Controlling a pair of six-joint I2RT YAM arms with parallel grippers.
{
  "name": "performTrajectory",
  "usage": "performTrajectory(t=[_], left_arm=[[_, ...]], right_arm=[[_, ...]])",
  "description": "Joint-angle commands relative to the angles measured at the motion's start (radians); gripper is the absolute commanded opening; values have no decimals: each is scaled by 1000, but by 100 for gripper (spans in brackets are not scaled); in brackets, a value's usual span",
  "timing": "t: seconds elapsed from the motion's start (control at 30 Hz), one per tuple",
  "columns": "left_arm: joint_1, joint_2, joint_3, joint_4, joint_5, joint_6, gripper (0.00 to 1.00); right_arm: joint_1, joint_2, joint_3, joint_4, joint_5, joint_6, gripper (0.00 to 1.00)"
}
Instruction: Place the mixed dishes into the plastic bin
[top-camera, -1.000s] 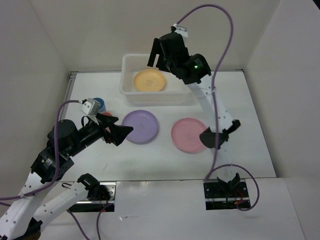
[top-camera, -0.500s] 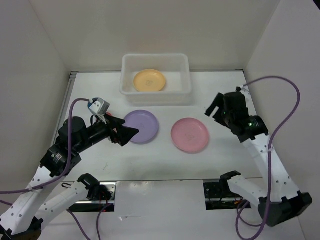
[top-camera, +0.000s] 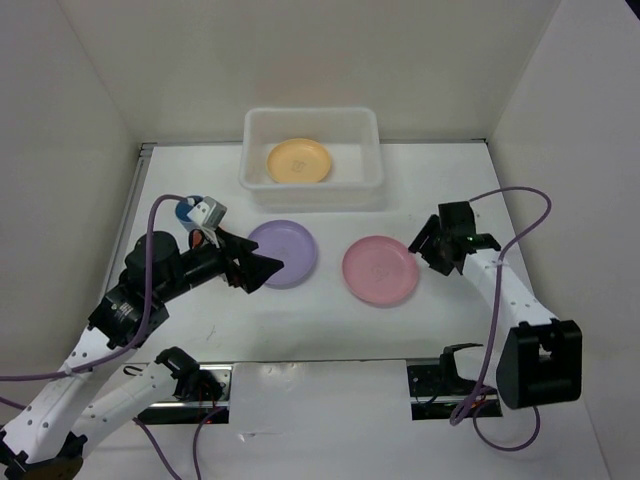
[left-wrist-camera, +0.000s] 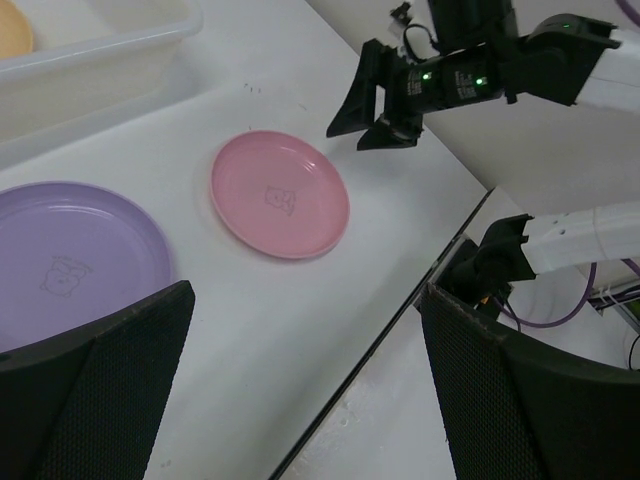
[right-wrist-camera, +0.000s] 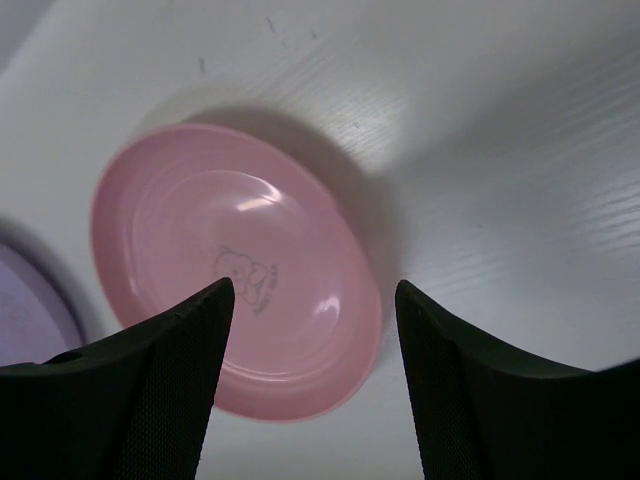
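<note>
Fingers (right-wrist-camera: 170, 370) of right gripper (top-camera: 424, 250) being held apart, empty
Pink plate (right-wrist-camera: 240, 265) is being framed between them; left gripper (left-wrist-camera: 305, 293) is being held wide.

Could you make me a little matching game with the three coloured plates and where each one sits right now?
Things:
1. yellow-orange plate
2. purple plate
3. pink plate

Places:
A. on the table, beside the right tool
B. inside the plastic bin
C. on the table, at the tips of the left tool

Pairs: 1-B, 2-C, 3-A
</note>
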Motion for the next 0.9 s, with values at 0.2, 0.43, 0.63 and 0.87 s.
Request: performTrajectory(t=[0.2,0.43,0.63,0.87], left_arm=[[6,30,-1,41,39,2,100],[6,59,-1,51,48,-8,100],[6,59,17,51,48,-8,100],[6,50,26,42,48,-8,100]], right_arm=[[56,112,-68,148,53,0,71],[85,237,-67,201,62,11,71],[120,287,-67,224,62,40,62],[163,278,-107,263,17,86,42]])
